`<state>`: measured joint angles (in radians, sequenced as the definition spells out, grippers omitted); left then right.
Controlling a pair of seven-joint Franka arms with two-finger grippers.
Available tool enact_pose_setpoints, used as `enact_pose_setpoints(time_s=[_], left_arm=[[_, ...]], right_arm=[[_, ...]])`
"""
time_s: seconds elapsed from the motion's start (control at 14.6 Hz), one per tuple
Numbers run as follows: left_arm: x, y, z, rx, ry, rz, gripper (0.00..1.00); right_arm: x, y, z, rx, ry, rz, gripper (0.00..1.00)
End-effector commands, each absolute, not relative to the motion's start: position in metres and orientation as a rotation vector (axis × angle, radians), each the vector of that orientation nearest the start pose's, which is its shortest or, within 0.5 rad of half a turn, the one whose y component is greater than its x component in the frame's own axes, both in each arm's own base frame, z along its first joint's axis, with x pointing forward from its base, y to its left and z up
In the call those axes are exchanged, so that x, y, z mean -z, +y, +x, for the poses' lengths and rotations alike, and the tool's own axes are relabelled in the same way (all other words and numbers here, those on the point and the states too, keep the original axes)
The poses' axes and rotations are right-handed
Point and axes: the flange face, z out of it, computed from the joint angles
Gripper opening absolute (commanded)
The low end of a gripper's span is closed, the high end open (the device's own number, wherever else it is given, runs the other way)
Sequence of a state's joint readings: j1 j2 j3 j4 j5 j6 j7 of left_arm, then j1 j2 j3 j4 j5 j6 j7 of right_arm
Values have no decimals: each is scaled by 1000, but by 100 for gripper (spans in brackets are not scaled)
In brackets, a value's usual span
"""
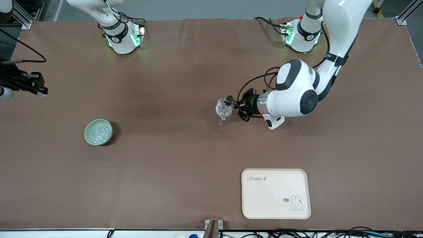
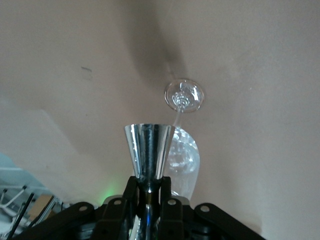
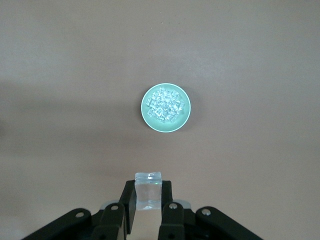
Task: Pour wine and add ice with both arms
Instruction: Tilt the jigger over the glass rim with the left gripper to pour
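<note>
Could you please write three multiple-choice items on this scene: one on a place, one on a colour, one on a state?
1. Where is the tray, compared with the glass?
A. nearer the front camera
B. farther from it
C. under the glass

2. What colour is the bowl holding the ice?
A. red
B. pale green
C. black

3. What does the right gripper hold?
A. nothing
B. the glass
C. an ice cube

Key: 1 A, the tray lies lower in the front view. 2 B, its rim shows pale green. 3 C, the jaws clamp a clear cube in the right wrist view, while the left gripper holds a metal jigger by the glass.
</note>
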<state>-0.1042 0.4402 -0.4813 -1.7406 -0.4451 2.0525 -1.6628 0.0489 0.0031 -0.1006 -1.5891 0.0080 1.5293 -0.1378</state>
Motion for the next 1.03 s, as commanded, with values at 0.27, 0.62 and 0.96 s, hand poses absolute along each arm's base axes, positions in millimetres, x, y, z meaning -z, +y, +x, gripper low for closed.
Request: enact_pose_setpoints(time_s=[0.27, 0.62, 0.96], left_arm=[[-357, -363, 540, -822, -1975, -2482, 1], [-356, -364, 539, -741, -1964, -2477, 1], [-355, -371, 535, -718, -1946, -2487, 1]], right_arm=[[-613, -25, 547, -100, -120, -3112, 8], [-612, -26, 547, -102, -115, -3112, 8], [-612, -26, 547, -102, -115, -3112, 8]])
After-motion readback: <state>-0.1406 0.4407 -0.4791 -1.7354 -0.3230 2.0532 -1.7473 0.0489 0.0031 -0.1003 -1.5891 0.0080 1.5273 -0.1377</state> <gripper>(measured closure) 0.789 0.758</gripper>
